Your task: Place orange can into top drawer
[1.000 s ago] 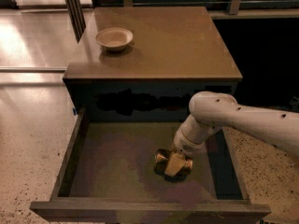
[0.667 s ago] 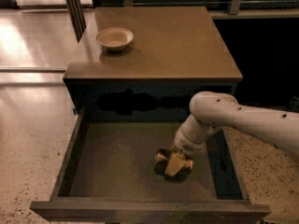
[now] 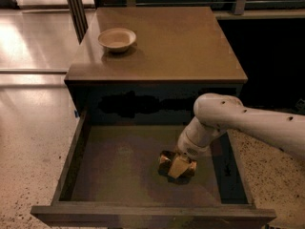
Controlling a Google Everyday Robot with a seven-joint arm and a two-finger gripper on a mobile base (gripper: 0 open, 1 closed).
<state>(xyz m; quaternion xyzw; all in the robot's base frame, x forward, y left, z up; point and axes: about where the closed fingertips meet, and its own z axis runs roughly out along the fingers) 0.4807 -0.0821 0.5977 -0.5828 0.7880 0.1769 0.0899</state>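
Inside wide shallow grey-walled top drawer (image 3: 119, 161), right of centre: small dented orange-gold metal can (image 3: 165, 162), gripper (image 3: 180, 166) right at it. Behind drawer, up left on flat brown cabinet top (image 3: 181, 42): round beige bowl (image 3: 117, 38).

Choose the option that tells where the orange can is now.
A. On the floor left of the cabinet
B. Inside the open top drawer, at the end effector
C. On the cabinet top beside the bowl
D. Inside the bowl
B: the orange can is low inside the walls of the open top drawer, with the end effector right on it, while the bowl stands alone on the cabinet top.
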